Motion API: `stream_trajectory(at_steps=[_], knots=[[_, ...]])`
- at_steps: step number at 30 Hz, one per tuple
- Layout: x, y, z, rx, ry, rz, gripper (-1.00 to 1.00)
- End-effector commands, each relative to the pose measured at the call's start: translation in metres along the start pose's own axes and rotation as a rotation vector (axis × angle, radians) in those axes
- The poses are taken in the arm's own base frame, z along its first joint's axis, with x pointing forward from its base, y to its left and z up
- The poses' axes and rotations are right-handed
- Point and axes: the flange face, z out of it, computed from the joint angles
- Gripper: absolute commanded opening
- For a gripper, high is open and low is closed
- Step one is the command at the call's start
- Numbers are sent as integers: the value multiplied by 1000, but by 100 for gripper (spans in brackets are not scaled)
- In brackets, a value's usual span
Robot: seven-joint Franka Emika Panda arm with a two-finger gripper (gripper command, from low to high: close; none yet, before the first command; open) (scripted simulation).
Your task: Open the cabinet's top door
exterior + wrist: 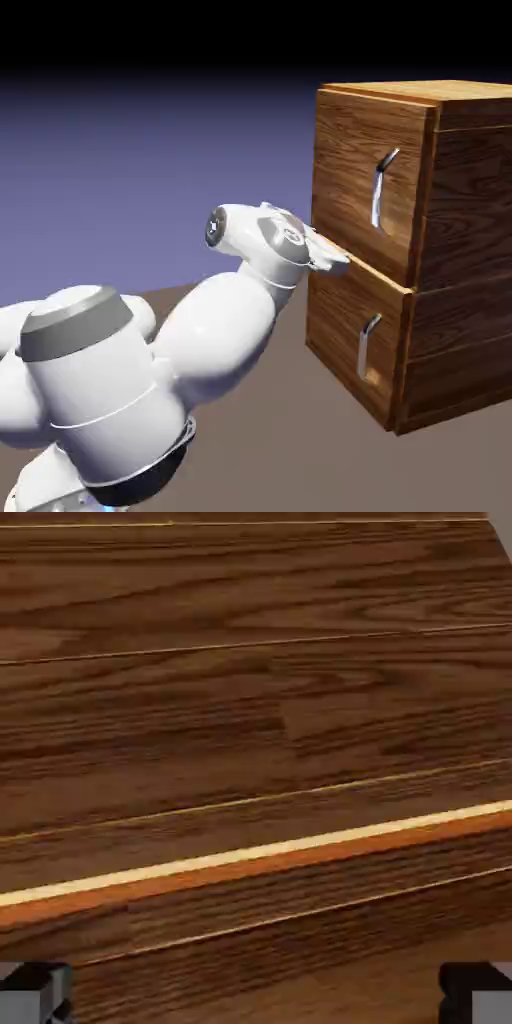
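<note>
1. While the gripper [256, 1002] is held at the cabinet's front, its fingertips are seen spread wide in the hand view, one at each bottom corner, and nothing is pinched between them.
2. Only wood grain and a pale strip with an orange edge are shown ahead of the fingers; no handle is framed there, so if the jaws were closed from this pose, air would probably be gripped or the panel scraped.
3. By the arm [225, 325], the hand is placed near the seam between the two panels. Whether the wood is touched cannot be told. If it is pushed straight in, the front could be pressed and the door jammed shut.
4. The top door [362, 185] is seen closed on the upper part of the cabinet [470, 200], with its upright handle [378, 190] set toward the exterior view's right, above the hand. Should the hand be raised without enough clearance, the bar could be knocked by a finger.
5. Below, the lower door [345, 330] is also closed. Were the hand lowered by mistake, the lower handle [367, 348] might be caught and the wrong panel pulled.
</note>
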Motion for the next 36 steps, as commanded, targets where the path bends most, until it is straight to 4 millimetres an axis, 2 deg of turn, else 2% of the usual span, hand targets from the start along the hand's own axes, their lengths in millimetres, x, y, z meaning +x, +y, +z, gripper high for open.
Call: stream_trajectory(at_steps=[1, 2, 3, 7, 8, 9, 10, 17, 23, 36], knots=[[-23, 2, -9, -23, -82, -41, 0], [-45, 4, -19, -40, -163, -82, 0], [-45, 4, -19, -40, -163, -82, 0], [-53, 6, 29, -40, -163, -82, 0], [-53, 6, 30, -40, -163, -82, 0], [-53, 6, 30, -40, -163, -82, -100], [-53, 6, 30, -40, -163, -82, -100], [-20, 25, -19, 87, -301, -69, -100], [10, 43, -52, 186, -407, -58, -100], [74, 88, -99, 376, -609, -36, -100]])
